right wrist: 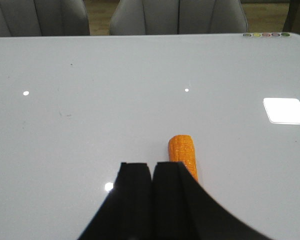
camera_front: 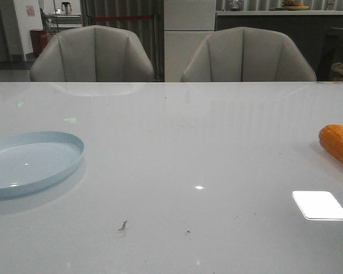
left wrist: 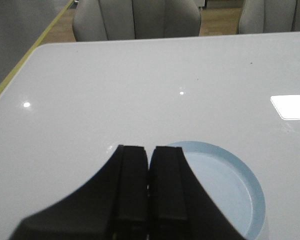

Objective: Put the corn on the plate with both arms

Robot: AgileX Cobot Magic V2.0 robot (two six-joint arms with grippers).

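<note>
Front view: plate (camera_front: 31, 162), pale blue, lies flat on the white table (camera_front: 177, 148) at about 9 o'clock, cut by the left frame edge. Nothing on it. Corn (camera_front: 338, 145), orange, lies on the table at about 3 o'clock, partly out of frame at the right edge, well apart from the plate. Two grey chairs (camera_front: 92, 54) stand behind the table at 12 o'clock. Neither arm shows in this view.

Left wrist view: left gripper (left wrist: 149, 152), fingers pressed together, nothing between them; plate rim visible just beyond the fingers.

Right wrist view: right gripper (right wrist: 151, 167), fingers likewise together, empty. Corn lies just past the fingertips, partly hidden by one finger; contact cannot be judged.
</note>
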